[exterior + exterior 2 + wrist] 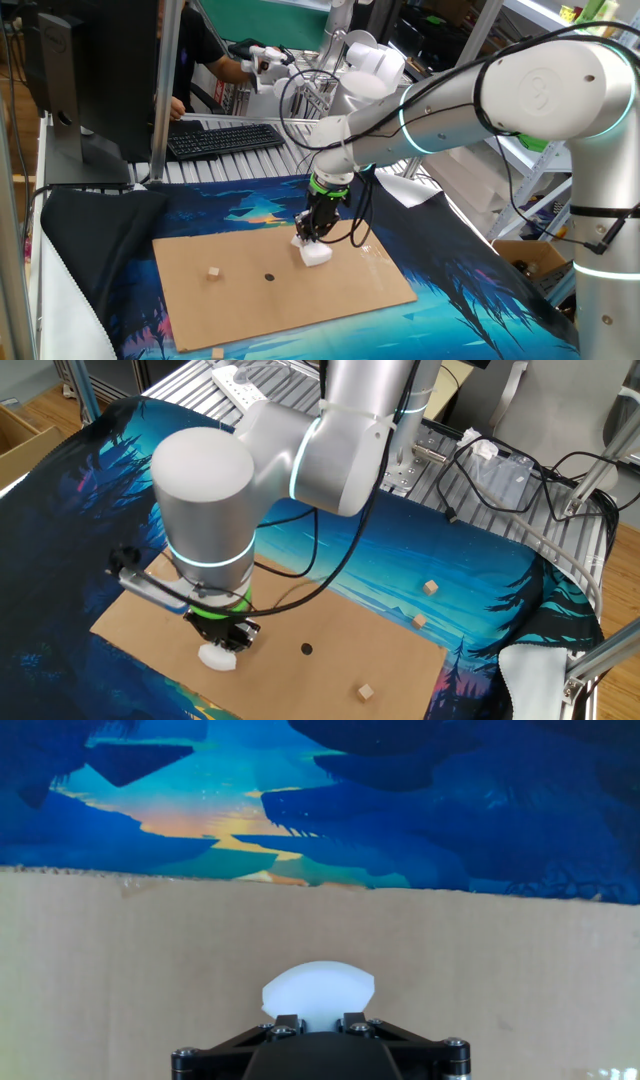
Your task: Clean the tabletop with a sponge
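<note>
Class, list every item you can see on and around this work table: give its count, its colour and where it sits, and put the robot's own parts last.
sponge: one, white, on the cardboard, between the fingers.
tabletop: one, cardboard-brown sheet, on the mat.
dark spot: one, black, mid-sheet.
tan cubes: one on the sheet, two on the mat beyond it.
patterned mat: one, blue and black, under the sheet.
keyboard: one, black, behind the mat.
arm: one, silver-grey, over the sheet.
gripper: one, black, closed on the sponge.

No readable text, labels, brands or numbers anywhere; keyboard legends too small to read.
</note>
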Motion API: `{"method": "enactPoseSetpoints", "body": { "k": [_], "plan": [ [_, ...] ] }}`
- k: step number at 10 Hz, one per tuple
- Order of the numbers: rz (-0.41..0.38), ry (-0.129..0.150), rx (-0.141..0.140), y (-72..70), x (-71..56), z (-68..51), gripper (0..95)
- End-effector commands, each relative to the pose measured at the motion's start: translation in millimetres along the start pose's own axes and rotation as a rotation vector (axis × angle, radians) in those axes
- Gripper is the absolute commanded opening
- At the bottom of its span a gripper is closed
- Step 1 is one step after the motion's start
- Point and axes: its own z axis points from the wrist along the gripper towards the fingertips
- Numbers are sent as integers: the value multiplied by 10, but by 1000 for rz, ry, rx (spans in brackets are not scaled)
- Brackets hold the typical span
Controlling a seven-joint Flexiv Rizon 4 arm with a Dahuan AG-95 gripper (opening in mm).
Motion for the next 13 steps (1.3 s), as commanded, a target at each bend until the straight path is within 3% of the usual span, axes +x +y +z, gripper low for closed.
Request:
{"method": "enactPoseSetpoints", "body": {
  "k": [1, 3, 5, 10, 13],
  "plan": [
    [8, 8, 1, 77, 4, 4, 0],
    [24, 21, -11, 136, -15, -67, 0],
    [52, 19, -25, 260, -9, -31, 0],
    [123, 36, -26, 637, 15, -113, 0],
    [149, 29, -36, 766, 53, -43, 0]
  ]
}}
